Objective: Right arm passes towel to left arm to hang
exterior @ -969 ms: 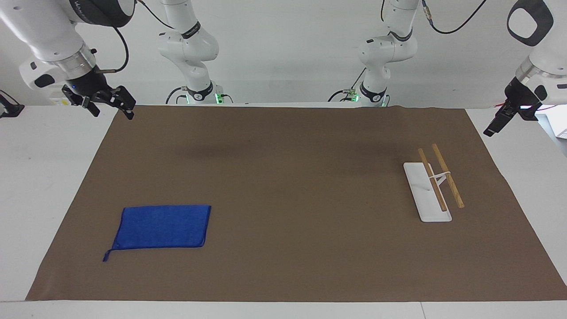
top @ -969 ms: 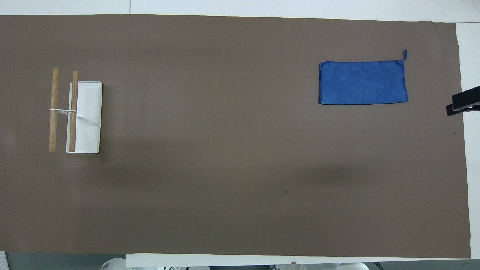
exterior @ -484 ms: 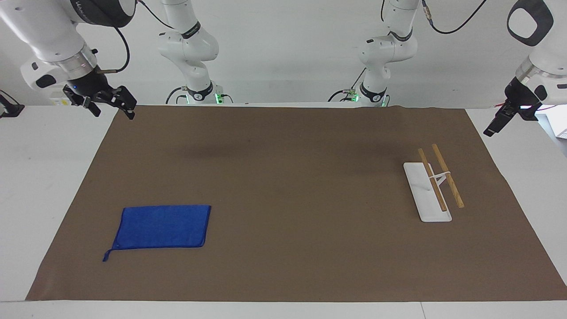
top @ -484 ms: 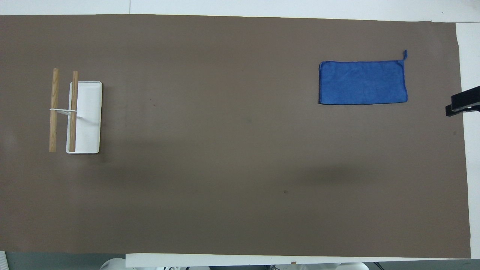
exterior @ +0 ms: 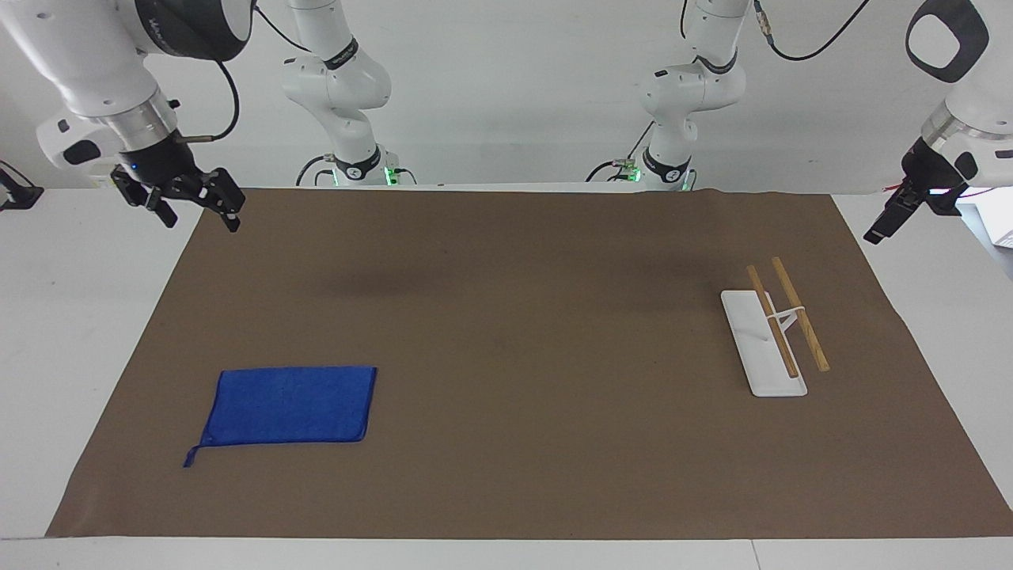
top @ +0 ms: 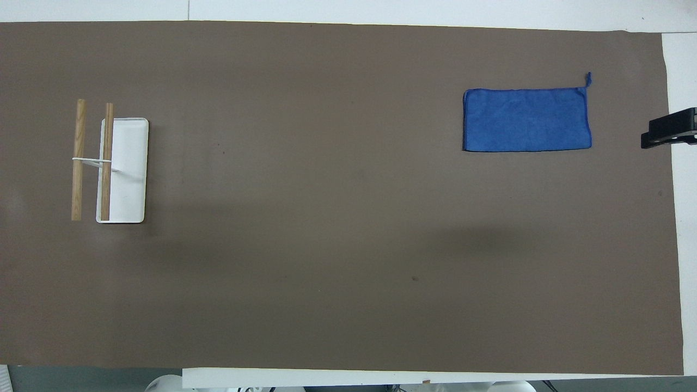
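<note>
The blue towel (exterior: pixel 291 405) lies flat on the brown mat toward the right arm's end of the table, its loop tag (exterior: pixel 190 457) at the corner farthest from the robots. It also shows in the overhead view (top: pixel 526 120). My right gripper (exterior: pixel 199 215) is open and empty, up in the air over the mat's edge, well apart from the towel. One of its fingers (top: pixel 667 129) shows in the overhead view. My left gripper (exterior: pixel 877 231) is open and empty and waits raised over the white table at the left arm's end.
A towel rack (exterior: pixel 779 332) with a white base and two wooden rods stands on the mat toward the left arm's end, and shows in the overhead view (top: pixel 109 163). The brown mat (exterior: pixel 506 317) covers most of the white table.
My right gripper has moved farther out from the robots along the mat's edge, turning a little. The left arm, towel and rack have not moved.
</note>
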Controlling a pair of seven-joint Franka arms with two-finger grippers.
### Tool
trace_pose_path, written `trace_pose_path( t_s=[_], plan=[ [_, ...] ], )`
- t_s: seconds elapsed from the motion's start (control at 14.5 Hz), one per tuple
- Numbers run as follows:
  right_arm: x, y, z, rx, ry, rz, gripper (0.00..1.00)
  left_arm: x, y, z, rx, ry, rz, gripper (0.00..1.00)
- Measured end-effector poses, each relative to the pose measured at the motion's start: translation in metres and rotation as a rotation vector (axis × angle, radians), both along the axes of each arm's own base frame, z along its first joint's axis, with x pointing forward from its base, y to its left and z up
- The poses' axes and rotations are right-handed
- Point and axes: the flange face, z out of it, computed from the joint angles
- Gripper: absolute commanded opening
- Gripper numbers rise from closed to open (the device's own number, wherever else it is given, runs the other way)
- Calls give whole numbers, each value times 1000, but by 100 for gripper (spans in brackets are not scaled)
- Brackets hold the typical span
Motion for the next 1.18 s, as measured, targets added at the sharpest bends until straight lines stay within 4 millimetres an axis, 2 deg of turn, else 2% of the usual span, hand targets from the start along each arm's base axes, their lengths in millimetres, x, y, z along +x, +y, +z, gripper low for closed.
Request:
trace_pose_path(
  t_s=[0.14, 0.42, 0.55, 0.69, 0.83, 1.18],
  plan=[
    [31, 14, -41, 0, -28, 32, 100, 0, 0, 0, 0, 0, 0, 100],
    [83, 44, -151, 9, -1, 88, 100, 0, 0, 0, 0, 0, 0, 100],
    [98, 46, -207, 14, 19, 91, 100, 0, 0, 0, 0, 0, 0, 100],
    [99, 42, -249, 15, 29, 92, 100, 0, 0, 0, 0, 0, 0, 100],
    [90, 41, -272, 16, 36, 98, 100, 0, 0, 0, 0, 0, 0, 100],
    [73, 42, -309, 16, 34, 116, 98, 0, 0, 0, 0, 0, 0, 100]
  ],
)
